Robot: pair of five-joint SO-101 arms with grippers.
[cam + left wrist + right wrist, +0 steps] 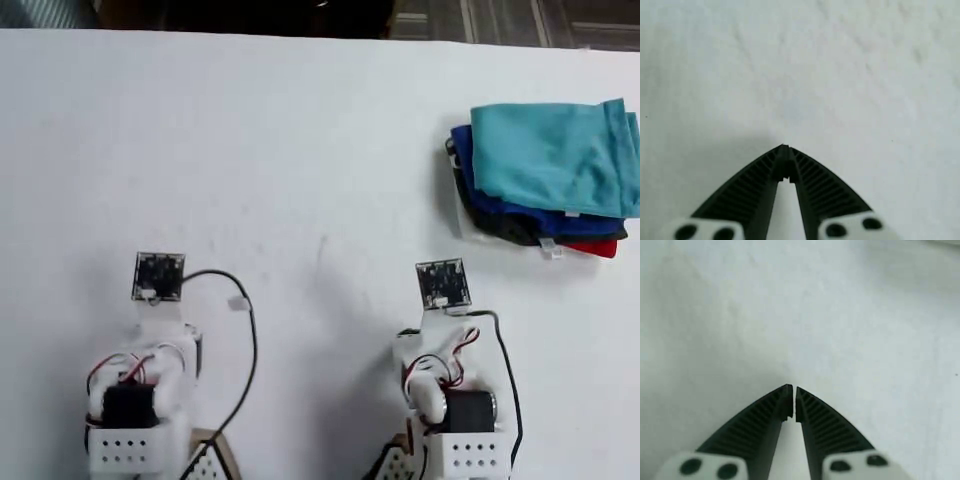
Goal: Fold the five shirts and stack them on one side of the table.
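A stack of folded shirts (545, 175) lies at the right side of the white table, teal on top, then blue, black and red, with a white layer at the bottom. Both arms rest folded back at the table's near edge, the right one close to the stack. My left gripper (784, 150) is shut with nothing in it, its tips just above bare table. My right gripper (793, 389) is shut too, holding nothing, its black ribbed fingers (765, 425) almost meeting over the white surface.
The white table (250, 150) stretches wide and bare between the arms and its far edge. A black cable (245, 340) loops beside the left arm's base (135, 400). The right arm's base (450, 400) sits near the front edge.
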